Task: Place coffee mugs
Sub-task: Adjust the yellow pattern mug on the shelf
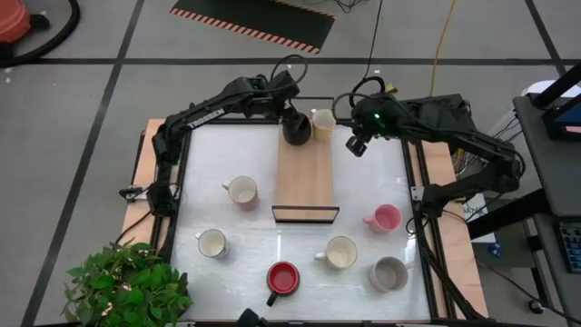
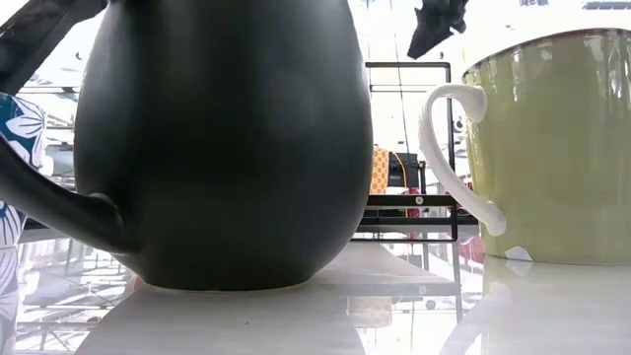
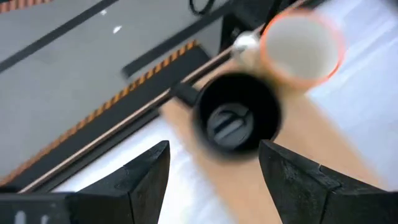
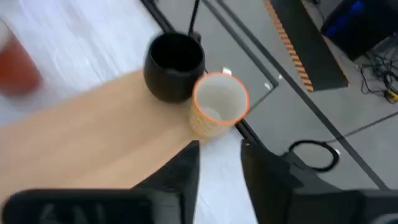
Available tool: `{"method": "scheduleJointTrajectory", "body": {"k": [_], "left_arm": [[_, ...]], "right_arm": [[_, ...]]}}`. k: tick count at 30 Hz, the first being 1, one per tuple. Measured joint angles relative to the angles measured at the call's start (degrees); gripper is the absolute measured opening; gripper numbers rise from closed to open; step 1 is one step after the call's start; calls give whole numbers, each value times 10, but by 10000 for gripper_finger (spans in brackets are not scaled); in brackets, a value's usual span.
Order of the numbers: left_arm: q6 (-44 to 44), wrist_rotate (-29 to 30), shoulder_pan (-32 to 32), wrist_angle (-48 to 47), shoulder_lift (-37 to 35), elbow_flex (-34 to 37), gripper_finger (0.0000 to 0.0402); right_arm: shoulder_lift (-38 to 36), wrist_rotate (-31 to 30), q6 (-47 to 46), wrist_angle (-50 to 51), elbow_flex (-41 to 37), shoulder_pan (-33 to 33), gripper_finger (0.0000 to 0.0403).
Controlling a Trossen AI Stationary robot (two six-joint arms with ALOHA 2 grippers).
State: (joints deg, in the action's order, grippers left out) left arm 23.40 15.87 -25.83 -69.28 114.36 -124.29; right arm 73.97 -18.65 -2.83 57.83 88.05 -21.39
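— Two mugs on the tray?
— Yes: black mug and cream mug, touching at its far end. Six more sit on the bench.
— End effectors?
— Left end effector hovers spread above the black mug, holding nothing. Right end effector, fingers narrowly apart, empty, hangs just beside the cream mug.
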Motion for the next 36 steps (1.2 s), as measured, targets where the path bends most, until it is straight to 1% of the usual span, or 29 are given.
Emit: {"method": "scheduleJointTrajectory", "body": {"k": [5, 7, 10, 13, 16, 18, 25, 27, 29, 32, 36], "left_arm": [[-23, 17, -4, -67, -20, 0, 250], [-28, 19, -4, -88, -27, 0, 250], [-29, 22, -4, -120, -34, 0, 250], [-38, 28, -3, -142, -36, 0, 250], [-49, 37, -4, -146, -36, 4, 250], [-51, 38, -4, -138, -37, 19, 250], [-49, 38, -4, -137, -39, 103, 250], [-43, 38, -2, -140, -45, 128, 250], [-35, 39, -1, -134, -62, 156, 250], [-17, 42, 0, -115, -101, 204, 249], [10, 41, -10, -79, -160, 268, 229]], "right_arm": [[31, 68, 41, -9, 0, -64, 21], [44, 103, 55, -20, 0, -93, 6], [69, 126, 86, -34, 0, -132, 9], [96, 136, 116, -38, 0, -168, 4], [126, 176, 129, -41, 0, -200, 1], [145, 201, 130, -41, 0, -216, 1], [213, 206, 151, -76, 0, -238, 0], [226, 219, 149, -86, 0, -240, 0], [237, 233, 143, -92, 0, -240, 0], [245, 235, 138, -96, 0, -240, 0], [253, 235, 136, -111, 0, -239, 0]]}}
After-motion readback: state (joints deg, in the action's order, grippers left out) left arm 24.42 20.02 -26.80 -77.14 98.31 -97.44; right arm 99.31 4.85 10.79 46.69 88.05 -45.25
